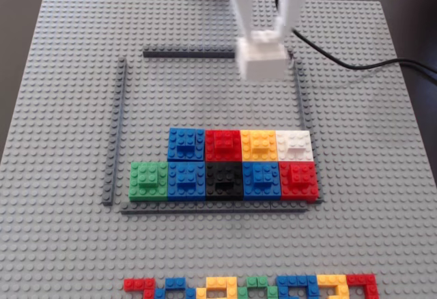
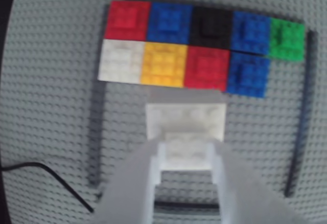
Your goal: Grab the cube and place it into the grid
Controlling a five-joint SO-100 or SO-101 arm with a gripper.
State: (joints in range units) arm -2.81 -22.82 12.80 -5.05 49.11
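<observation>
One grey studded baseplate [image 1: 61, 74] covers my worktop. On it sits one grid [image 1: 120, 128], framed by four thin dark-grey strips. Inside it I count nine coloured blocks in two rows. In the fixed view the row nearer the camera has five: green [image 1: 148, 180], blue, black [image 1: 224, 179], blue, red. The row behind has four: blue, red, yellow [image 1: 259, 145], white [image 1: 295, 145]. That makes three blue, two red, and one each of green, black, yellow and white. Along the bottom edge of the fixed view runs one strip of small mixed-colour bricks [image 1: 252, 288]. My jaws [image 2: 185, 150] pinch the one cube [image 2: 186, 117] by its raised top brick, holding it over the grid's empty part, behind the yellow and red blocks.
</observation>
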